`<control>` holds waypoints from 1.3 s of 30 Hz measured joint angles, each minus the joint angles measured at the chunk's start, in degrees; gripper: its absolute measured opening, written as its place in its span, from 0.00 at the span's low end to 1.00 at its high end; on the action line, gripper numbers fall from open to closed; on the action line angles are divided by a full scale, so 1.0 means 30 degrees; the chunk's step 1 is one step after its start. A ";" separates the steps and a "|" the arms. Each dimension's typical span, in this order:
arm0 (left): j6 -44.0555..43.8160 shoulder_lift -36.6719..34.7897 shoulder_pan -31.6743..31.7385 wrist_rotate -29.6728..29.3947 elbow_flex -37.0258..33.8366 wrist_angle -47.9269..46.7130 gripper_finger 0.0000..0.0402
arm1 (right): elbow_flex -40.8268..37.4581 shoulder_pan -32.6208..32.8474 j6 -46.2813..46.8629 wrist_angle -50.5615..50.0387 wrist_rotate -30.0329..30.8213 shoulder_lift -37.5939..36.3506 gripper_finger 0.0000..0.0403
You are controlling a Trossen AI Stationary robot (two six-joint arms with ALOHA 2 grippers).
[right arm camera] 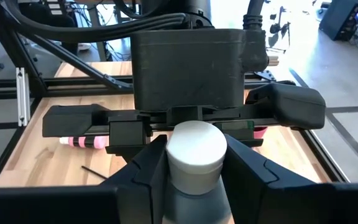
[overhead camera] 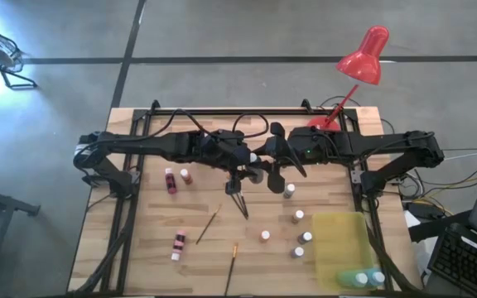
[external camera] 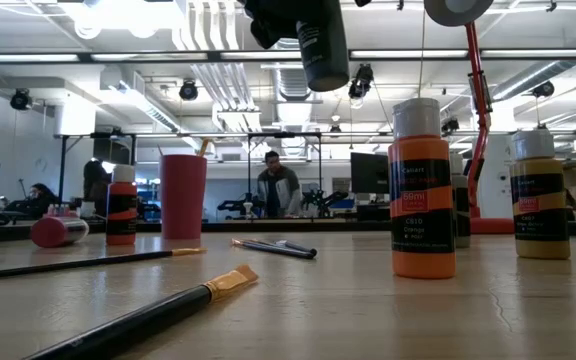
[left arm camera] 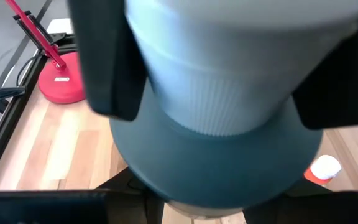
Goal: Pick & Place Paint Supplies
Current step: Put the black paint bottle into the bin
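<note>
A dark-bodied paint bottle [right arm camera: 191, 199] with a white cap [left arm camera: 229, 56] hangs high above the table's middle, between my two grippers; its lower body [external camera: 323, 50] shows at the top of the low view. My left gripper [overhead camera: 251, 157] reaches in from the table's left and is shut on the bottle. My right gripper [right arm camera: 194, 168] reaches in from the right, facing the left one, and its fingers stand shut on either side of the cap. More small bottles [overhead camera: 298, 217] and brushes [overhead camera: 207, 223] lie on the table below. My left gripper has the bottle on the body side, below the cap; the bottle fills its wrist view and hides the place of contact. It comes from the table's left, slanting slightly down. The bottle is clear of the table, cap up. My right gripper pinches the white cap's sides [right arm camera: 166, 158] between its two fingers [right arm camera: 143, 171]. The fingers come from the table's right, slanting slightly down, and lie across the bottle. The dark body hangs below them.
A red desk lamp [overhead camera: 363, 58] stands at the far right, its base [left arm camera: 61, 78] on the table. A yellow tray [overhead camera: 342, 240] lies at the near right with two larger bottles [overhead camera: 363, 279]. Orange [external camera: 421, 190] and ochre [external camera: 540, 195] bottles stand upright; pink bottles [overhead camera: 177, 245] lie to the left.
</note>
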 joint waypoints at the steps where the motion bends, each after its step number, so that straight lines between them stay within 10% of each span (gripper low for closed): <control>1: 0.0000 0.0000 0.0000 0.0000 0.0000 0.0000 0.39 | 0.0000 0.0000 -0.0006 -0.0006 0.0000 0.0000 0.28; 26: 0.0306 -0.1975 -0.0007 -0.1071 0.0904 -0.5216 0.66 | -0.0007 -0.0006 -0.0428 -0.5185 0.1555 -0.3246 0.28; 39: -0.2757 -0.6058 -0.0015 -0.1016 -0.1952 -0.4839 0.66 | -0.1441 0.2481 -0.0069 -0.8705 -0.1864 -0.6562 0.28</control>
